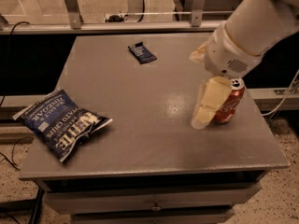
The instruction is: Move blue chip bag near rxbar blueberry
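The blue chip bag [60, 123], a large crinkly dark-blue Kettle bag with white lettering, lies flat at the table's front left, partly over the left edge. The rxbar blueberry [142, 52], a small flat navy wrapper, lies at the back middle of the table. My gripper [205, 108] hangs from the white arm over the right side of the table, directly in front of a red cola can [230, 106], far from the bag and the bar.
The red cola can stands upright at the right of the grey table [154, 101], partly hidden by my gripper. A metal rail with posts [70, 6] runs behind the table. Cables lie on the floor at left and right.
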`<control>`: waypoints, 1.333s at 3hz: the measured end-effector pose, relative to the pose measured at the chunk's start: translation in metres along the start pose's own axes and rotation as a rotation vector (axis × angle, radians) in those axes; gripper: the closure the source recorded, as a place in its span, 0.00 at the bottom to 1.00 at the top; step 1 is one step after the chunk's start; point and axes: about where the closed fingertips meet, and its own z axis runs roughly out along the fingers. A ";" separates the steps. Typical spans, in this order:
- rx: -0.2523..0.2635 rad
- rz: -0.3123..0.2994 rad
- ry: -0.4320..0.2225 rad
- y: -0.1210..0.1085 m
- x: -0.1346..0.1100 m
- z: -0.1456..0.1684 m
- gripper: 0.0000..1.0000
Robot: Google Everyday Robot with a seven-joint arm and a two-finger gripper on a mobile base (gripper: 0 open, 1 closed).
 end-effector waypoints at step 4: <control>-0.151 -0.112 -0.294 0.039 -0.131 0.080 0.00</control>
